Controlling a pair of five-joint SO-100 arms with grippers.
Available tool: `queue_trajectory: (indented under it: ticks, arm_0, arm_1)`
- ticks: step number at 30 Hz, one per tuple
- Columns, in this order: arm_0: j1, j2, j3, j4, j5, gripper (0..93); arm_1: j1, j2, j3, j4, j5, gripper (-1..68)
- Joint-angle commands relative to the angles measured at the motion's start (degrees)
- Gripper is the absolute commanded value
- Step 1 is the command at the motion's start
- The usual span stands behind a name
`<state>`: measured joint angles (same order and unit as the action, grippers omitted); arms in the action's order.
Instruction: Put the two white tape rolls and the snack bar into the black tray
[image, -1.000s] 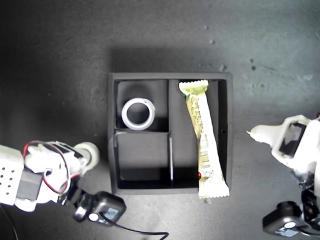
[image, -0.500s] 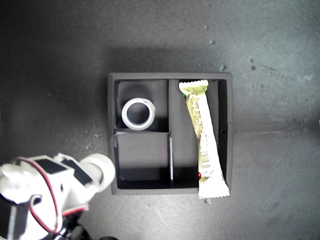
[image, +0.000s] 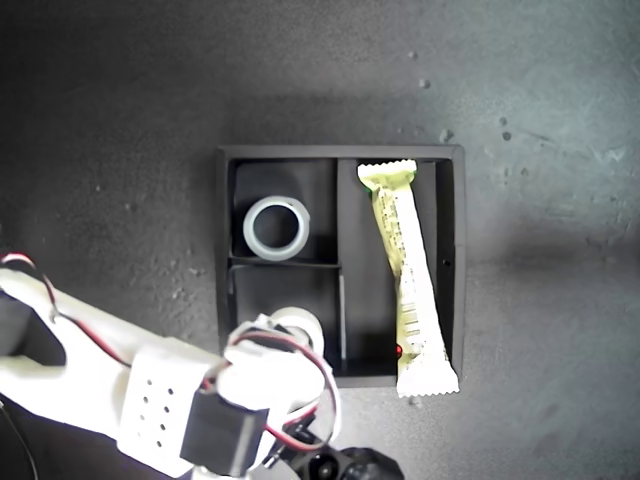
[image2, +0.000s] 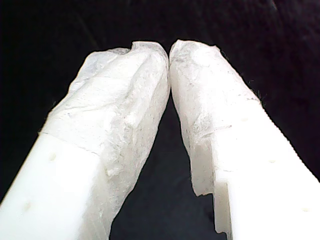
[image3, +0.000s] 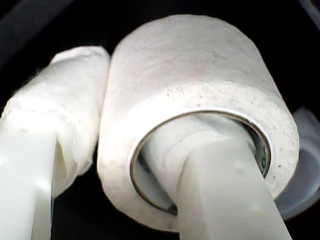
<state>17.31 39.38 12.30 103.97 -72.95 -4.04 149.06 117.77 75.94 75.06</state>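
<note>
Exterior view, clock read from the tray's middle.

- My second pincer is clamped on the smaller tape roll: one finger through the hole, the other pressed on the outer wall. The roll hangs over the black tray at about 7 o'clock, above the one compartment with nothing in it.
- The wider tape roll lies flat in the 10 o'clock compartment. The snack bar lies in the long compartment from 1 to 5 o'clock, its lower crimped end riding over the tray's wall.
- My first pincer is closed, tips touching, nothing between them; only darkness shows behind it.

Risks, as I judge them:
- The roll is threaded on a finger – on release it may hang there rather than drop, then get dragged out as the arm lifts
- Dropped on its edge, it could roll or lodge on a divider
- The red wire loops close to the tray's 6 o'clock wall and might catch it
- The bar's overhanging end is near the arm – a nudge could tip it out

Surface: the tabletop is dark, matte and flecked with pale specks. Room: the free compartment looks wide enough for the roll; nothing beyond the tabletop shows
</note>
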Motion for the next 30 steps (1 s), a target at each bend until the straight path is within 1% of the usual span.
queue_trajectory:
  ticks: [1,5,6,10,15,17,23,25,27,28,30]
  arm_0:
    - [-0.4,0.1,-2.5,1.1,-1.1,0.1]
    - [-0.4,-0.4,-0.4,1.1,-2.1,0.2]
    - [-0.4,-0.5,-0.1,1.1,-2.3,1.9]
    - [1.4,0.6,-0.2,1.1,-1.7,14.0]
    - [3.5,10.4,7.2,1.1,-3.7,19.5]
    - [4.0,14.2,10.1,1.1,-4.2,24.8]
    - [3.9,29.9,22.1,1.1,-3.6,25.5]
    - [2.6,38.8,30.8,1.1,-4.0,25.3]
    - [0.9,48.3,40.8,1.1,-4.3,24.9]
    - [-0.1,52.8,45.9,1.1,-4.7,23.4]
    - [-1.9,61.5,56.3,0.0,-4.4,17.4]
  arm_1:
    - [-0.9,1.4,4.0,-5.1,1.0,-0.2]
    - [-1.7,1.4,8.3,-9.1,1.1,-0.2]
    - [-1.8,1.4,9.0,-9.5,1.2,-0.2]
    - [-2.2,1.6,9.5,-9.2,1.5,-0.2]
    - [-1.2,2.7,9.1,-7.8,1.5,-0.2]
    - [-1.0,3.0,9.1,-7.8,1.4,-0.2]
    - [-0.9,3.9,11.4,-8.0,1.9,-0.2]
    - [-0.6,6.6,14.9,-9.1,2.3,-0.2]
    - [0.1,13.2,21.4,-10.7,3.6,-0.2]
    - [0.2,17.3,25.0,-12.0,3.8,-0.2]
    - [0.2,22.8,30.8,-12.7,4.3,-0.2]
